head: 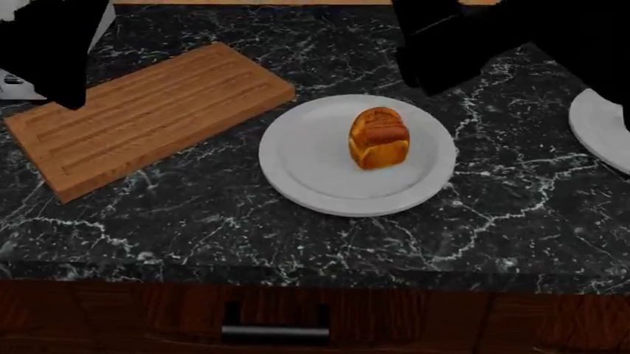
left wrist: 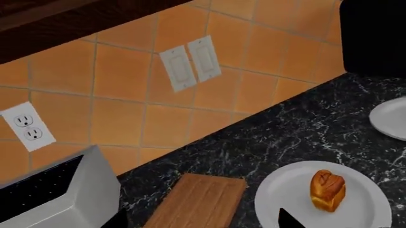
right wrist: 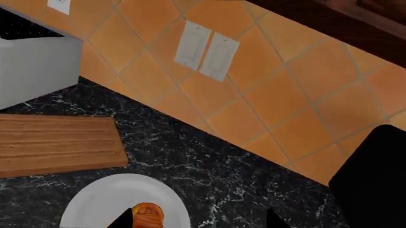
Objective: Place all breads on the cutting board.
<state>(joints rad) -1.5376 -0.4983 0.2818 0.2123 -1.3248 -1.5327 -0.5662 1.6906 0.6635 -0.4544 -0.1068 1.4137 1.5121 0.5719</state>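
**Operator:** Where are you in the job?

**Robot:** At the start, I judge. One bread loaf stands upright on a white plate, on the black marble counter. The cutting board lies just beside that plate, on my left, with nothing on it that I can see.

**Operator:** Your jaws?

**Robot:** Both arms are raised over the counter as dark shapes. Only finger tips show at the edge of each wrist view, so I cannot tell whether either pair is spread or pressed together. Neither touches the loaf.

**Operator:** Next move?

**Robot:** Probably lowering one gripper over the loaf and straddling its paler sides, then carrying it left onto the board.

**Operator:** The loaf itself?

**Robot:** Small, golden-brown, with a rounded split top and darker crust. A second plate shows at my right edge; whether it holds bread is out of sight.
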